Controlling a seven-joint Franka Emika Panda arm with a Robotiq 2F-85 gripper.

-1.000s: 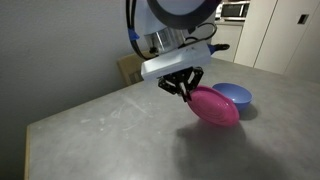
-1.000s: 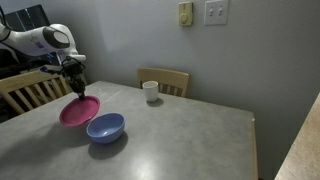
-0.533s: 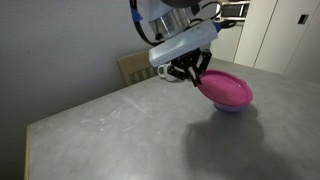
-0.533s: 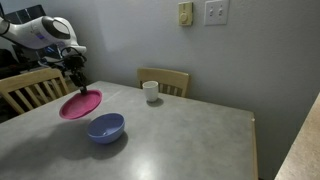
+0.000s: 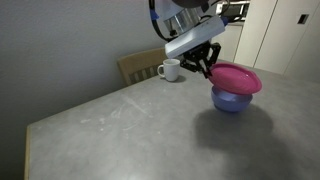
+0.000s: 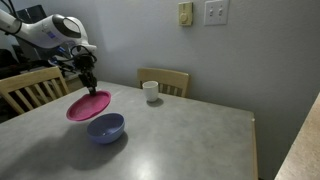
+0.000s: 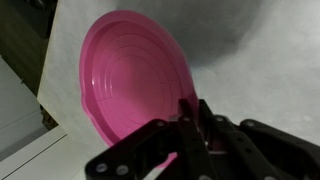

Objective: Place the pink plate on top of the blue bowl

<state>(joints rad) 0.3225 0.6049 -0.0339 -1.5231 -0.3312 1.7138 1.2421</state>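
Observation:
My gripper [image 5: 208,68] is shut on the rim of the pink plate [image 5: 237,77] and holds it in the air, roughly level. In an exterior view the plate hovers just above the blue bowl [image 5: 233,100], which stands on the grey table. From the opposite side the plate [image 6: 88,105] hangs above and a little left of the bowl [image 6: 105,128], with my gripper [image 6: 89,88] gripping its far edge. The wrist view shows the plate [image 7: 135,85] filling part of the frame and the jaws [image 7: 193,118] pinched on its rim; the bowl is hidden there.
A white mug [image 6: 151,92] stands near the table's back edge [image 5: 170,70]. A wooden chair [image 6: 165,80] sits behind it, and another chair [image 6: 30,90] stands at the table's end. The table [image 6: 190,140] stretches wide beyond the bowl.
My gripper has carried the pink plate up and across toward the blue bowl. The plate has levelled out from a tilt and now hangs over the bowl. The grip has not changed.

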